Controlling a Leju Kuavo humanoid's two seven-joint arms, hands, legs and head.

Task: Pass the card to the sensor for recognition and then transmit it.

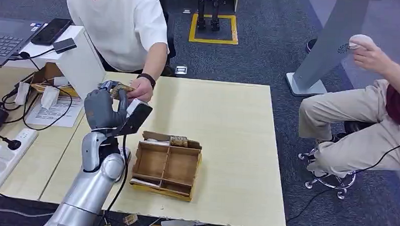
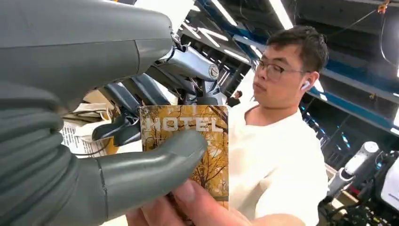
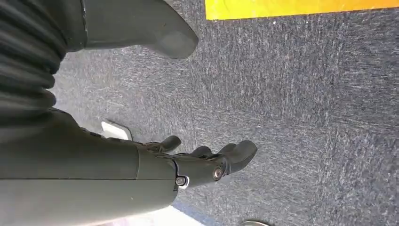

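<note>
My left hand [image 1: 103, 109] is raised over the table's far left corner and pinches a yellow "HOTEL" card [image 2: 207, 141] between thumb [image 2: 155, 165] and the fingers behind it. In the head view the card [image 1: 119, 90] pokes out above the hand. A person in a white shirt [image 1: 120, 25] stands across the table, and their hand [image 1: 141, 89] grips the same card; their fingertips [image 2: 197, 207] show at its lower edge. A white slanted sensor stand [image 1: 81, 63] is just left of the card. My right hand [image 3: 207, 165] hangs over grey carpet, fingers loosely apart, holding nothing.
A wooden compartment tray [image 1: 167, 164] lies on the pale table [image 1: 227, 129] to the right of my left arm. Cables, papers, a power strip [image 1: 8, 151] and a laptop [image 1: 7, 36] crowd the left desk. A seated person [image 1: 368, 114] is at the right.
</note>
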